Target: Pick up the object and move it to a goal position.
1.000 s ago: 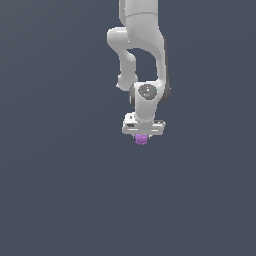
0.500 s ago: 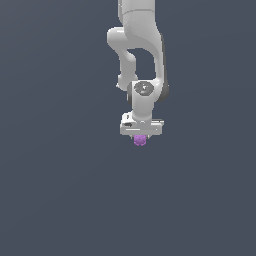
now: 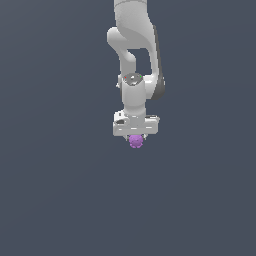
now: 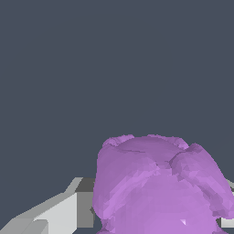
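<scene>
Exterior view: my pincer [image 3: 135, 138] is pinching the blob [image 3: 135, 141], which pokes out right below it. Wrist view: the blob [image 4: 157, 187] sits low in the frame between the fingers [image 4: 55, 212]. It's lumpy, so a jerky move could slip it loose.

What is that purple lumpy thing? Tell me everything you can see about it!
The purple blob is small, rounded and lumpy, with bumpy lobes and creases that show close up in the wrist view. It looks smooth and slightly glossy, all one purple colour. It sits directly under the white gripper, narrower than it, poking out below between the fingers, one of which lies right beside it. It seems to be held there; no surface shows under it against the plain dark grey background.
</scene>
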Available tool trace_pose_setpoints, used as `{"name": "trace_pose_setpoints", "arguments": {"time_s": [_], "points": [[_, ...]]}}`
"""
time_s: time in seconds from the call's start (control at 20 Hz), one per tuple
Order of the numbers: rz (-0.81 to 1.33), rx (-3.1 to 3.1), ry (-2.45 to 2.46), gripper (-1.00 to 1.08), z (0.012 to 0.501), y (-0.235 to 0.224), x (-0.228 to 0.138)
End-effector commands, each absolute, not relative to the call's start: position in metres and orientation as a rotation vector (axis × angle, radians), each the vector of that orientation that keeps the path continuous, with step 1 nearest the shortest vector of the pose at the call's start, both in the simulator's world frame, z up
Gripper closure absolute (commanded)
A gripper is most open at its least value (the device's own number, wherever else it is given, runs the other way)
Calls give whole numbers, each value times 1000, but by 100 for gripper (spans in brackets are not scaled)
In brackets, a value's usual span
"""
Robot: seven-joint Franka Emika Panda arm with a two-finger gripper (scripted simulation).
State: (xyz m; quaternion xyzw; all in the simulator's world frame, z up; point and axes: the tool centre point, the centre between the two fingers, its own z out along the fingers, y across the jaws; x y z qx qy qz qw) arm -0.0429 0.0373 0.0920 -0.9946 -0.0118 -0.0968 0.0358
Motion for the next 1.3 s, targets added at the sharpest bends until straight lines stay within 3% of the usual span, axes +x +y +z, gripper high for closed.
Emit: {"name": "trace_pose_setpoints", "arguments": {"time_s": [0.0,1.25], "points": [[-359,-3034,-62,108,104,30,-34],[-803,-2810,-251,108,205,-27,24]]}}
